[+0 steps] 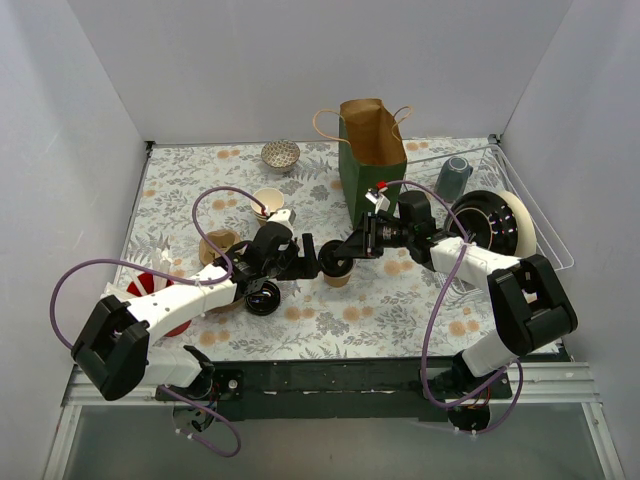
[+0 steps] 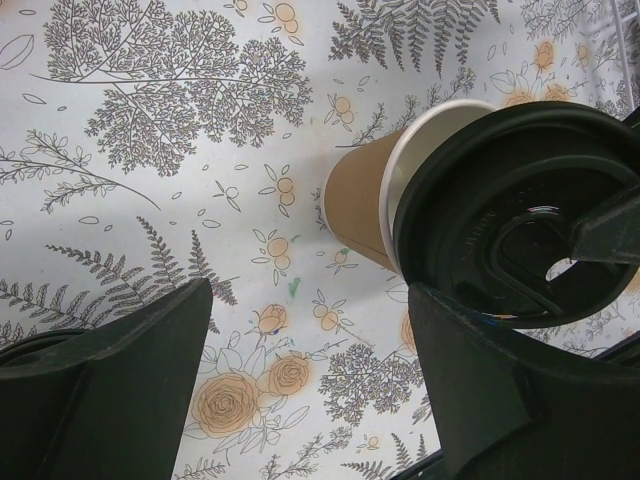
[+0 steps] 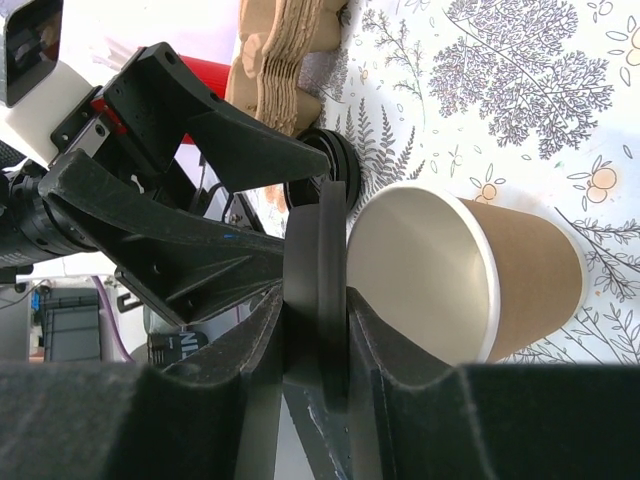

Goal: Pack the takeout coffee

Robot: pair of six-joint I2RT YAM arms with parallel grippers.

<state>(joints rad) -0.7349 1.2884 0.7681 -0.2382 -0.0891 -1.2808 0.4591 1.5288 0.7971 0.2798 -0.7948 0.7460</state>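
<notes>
The takeout coffee's tan paper cup (image 1: pixel 337 278) stands mid-table with its mouth uncovered, and its white inside (image 3: pixel 420 270) shows. My right gripper (image 3: pixel 318 330) is shut on the rim of the black sip lid (image 3: pixel 318 260). It holds the lid edge-on and tilted right at the cup's mouth (image 2: pixel 520 220). My left gripper (image 2: pixel 310 380) stands open just left of the cup (image 2: pixel 360 205), with only tablecloth between its fingers. The green paper bag (image 1: pixel 372 160) stands open behind them.
A grey-blue mug (image 1: pixel 455 177) and a black-and-white dish (image 1: pixel 495 225) sit in the wire rack (image 1: pixel 545 235) at the right. Spare tan cups (image 1: pixel 268 203), a loose black lid (image 1: pixel 263 297), a small bowl (image 1: pixel 281 154) and a red object (image 1: pixel 148 288) lie to the left.
</notes>
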